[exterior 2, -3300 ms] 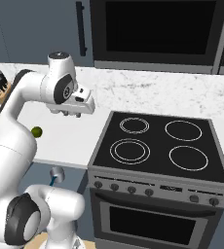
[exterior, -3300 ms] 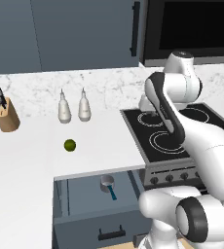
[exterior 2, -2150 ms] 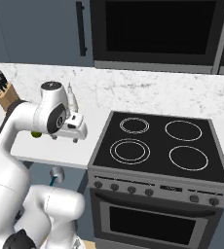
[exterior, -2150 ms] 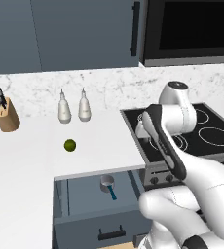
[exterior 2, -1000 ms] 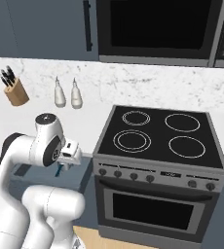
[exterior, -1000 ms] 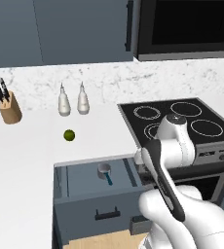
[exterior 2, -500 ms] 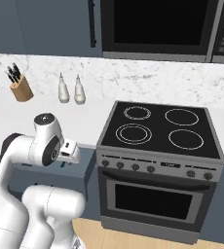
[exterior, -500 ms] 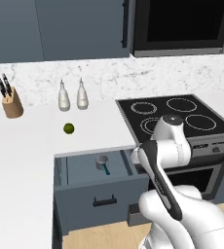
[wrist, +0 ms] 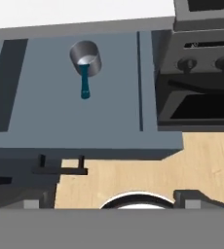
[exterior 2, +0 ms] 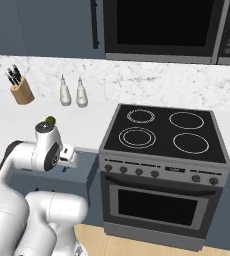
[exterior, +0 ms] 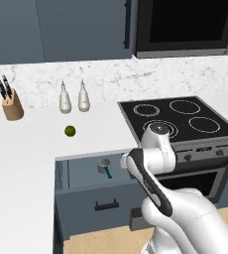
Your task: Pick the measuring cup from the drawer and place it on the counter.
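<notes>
Drawer (wrist: 60, 116) stood pulled open below bench (exterior: 27, 149), giving access from above. Measuring cup (wrist: 86, 59) sat upright on drawer floor near back, teal handle pointing toward drawer front, nothing touching it. Claw (exterior: 125, 161) hung over drawer's stove-side end, camera looking down into it, likely lining up for descent. Claw fingers' spread: wide, claw open. Lime (exterior: 70, 130) lay on bench behind drawer.
</notes>
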{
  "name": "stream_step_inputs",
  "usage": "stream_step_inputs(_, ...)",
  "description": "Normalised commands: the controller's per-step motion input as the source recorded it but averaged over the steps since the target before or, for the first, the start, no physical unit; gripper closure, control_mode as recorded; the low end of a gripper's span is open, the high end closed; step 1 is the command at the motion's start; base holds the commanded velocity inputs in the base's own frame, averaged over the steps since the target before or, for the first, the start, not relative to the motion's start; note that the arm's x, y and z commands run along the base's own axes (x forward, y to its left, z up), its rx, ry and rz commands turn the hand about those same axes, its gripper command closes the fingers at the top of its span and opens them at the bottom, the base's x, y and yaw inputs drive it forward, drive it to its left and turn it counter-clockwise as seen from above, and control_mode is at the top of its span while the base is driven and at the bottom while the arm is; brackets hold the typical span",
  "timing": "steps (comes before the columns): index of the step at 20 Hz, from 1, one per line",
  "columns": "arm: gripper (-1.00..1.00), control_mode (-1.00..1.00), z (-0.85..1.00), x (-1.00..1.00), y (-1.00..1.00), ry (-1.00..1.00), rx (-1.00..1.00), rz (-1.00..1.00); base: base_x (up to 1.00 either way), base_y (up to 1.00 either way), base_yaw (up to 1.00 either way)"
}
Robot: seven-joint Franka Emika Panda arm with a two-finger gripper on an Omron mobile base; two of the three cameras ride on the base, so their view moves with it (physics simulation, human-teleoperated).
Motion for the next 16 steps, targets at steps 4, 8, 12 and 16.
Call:
stream_step_inputs(4,-1.00,-1.00,-0.33,0.14,0.46,0.01,0.00,0.00,0.00,0.00,0.00)
stream_step_inputs(8,-1.00,-1.00,-0.25,0.16,0.24,0.03,0.00,0.00,0.00,0.00,0.00)
stream_step_inputs(12,-1.00,-1.00,-0.22,0.21,0.06,0.07,0.00,0.00,0.00,0.00,0.00)
stream_step_inputs(16,-1.00,-1.00,-0.23,0.24,0.00,0.01,0.00,0.00,0.00,0.00,0.00)
